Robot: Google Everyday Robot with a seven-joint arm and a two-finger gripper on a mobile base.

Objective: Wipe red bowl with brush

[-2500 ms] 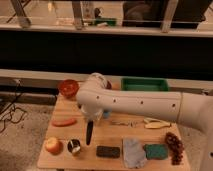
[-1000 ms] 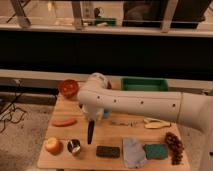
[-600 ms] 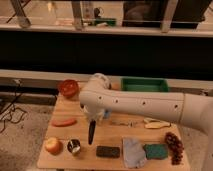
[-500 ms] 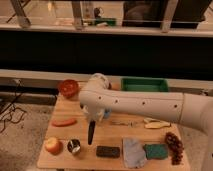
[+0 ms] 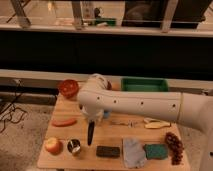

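claw (image 5: 92, 123) hanging mid-desk (image 5: 115, 131), gripping brush (image 5: 90, 134) upright | red bowl (image 5: 68, 88) sitting behind-left | carrot (image 5: 64, 122) lying left of brush | metal cup (image 5: 74, 146) standing front-left

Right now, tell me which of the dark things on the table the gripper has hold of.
The brush: slim, upright, hanging from the shut gripper over the table's front left. The flat black block lies untouched on the table.

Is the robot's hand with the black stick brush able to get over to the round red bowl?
Probably yes. The hand holds the slim black brush above the table, and nothing stands between it and the round red bowl at the back left.
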